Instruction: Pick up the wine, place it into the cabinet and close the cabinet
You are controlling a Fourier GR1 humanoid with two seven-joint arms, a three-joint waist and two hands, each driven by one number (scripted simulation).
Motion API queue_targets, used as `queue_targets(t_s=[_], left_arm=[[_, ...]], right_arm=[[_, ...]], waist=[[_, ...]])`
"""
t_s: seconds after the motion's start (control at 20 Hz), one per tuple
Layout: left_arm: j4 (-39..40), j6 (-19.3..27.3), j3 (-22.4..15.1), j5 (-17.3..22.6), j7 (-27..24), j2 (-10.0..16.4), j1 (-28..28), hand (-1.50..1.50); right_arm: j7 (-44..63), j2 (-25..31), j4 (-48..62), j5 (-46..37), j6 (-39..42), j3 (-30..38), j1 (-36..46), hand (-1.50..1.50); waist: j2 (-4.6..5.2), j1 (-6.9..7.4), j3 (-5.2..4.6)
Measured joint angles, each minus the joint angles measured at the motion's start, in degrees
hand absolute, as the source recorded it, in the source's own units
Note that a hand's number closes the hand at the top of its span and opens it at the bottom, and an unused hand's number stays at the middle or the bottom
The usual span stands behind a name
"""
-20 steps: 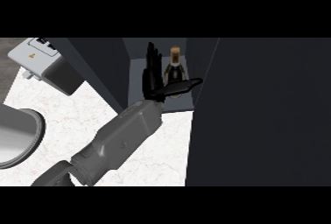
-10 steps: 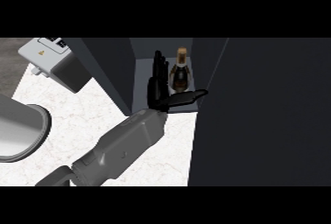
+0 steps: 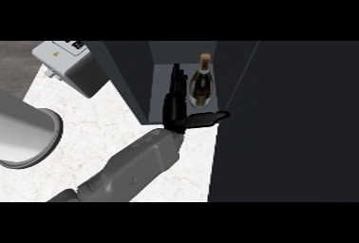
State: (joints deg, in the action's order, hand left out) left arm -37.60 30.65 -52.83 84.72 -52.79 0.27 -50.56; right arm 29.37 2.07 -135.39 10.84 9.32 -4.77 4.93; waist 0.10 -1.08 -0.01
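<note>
- Standing the wine [image 3: 202,88] upright inside the open cabinet [image 3: 129,71], toward the right of the opening, next to a large dark panel [image 3: 294,118].
- Holding the left hand [image 3: 174,111] just left of the bottle, fingers straight and pointing into the cabinet, thumb jutting right below the bottle's base.
- Gripping nothing; showing no clear contact with the bottle.
- Stretching the grey forearm in over the white counter [image 3: 77,123] from the lower left.
</note>
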Motion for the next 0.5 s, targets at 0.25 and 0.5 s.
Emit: queue_targets(t_s=[0.25, 0.5], left_arm=[[-3.61, 0.88, 1.12, -4.59, -0.78, -0.06, 4.02, -1.50], [-11.39, 1.17, 1.26, -10.03, 0.10, 2.80, 9.26, -1.50]], right_arm=[[-0.73, -0.11, -0.47, -0.71, 0.02, -0.23, -1.11, -1.50], [-0.76, -0.47, 0.11, -1.84, -0.60, -0.75, -0.62, -1.50]], waist=[[-0.11, 0.55, 0.02], [-0.20, 1.09, 0.01]])
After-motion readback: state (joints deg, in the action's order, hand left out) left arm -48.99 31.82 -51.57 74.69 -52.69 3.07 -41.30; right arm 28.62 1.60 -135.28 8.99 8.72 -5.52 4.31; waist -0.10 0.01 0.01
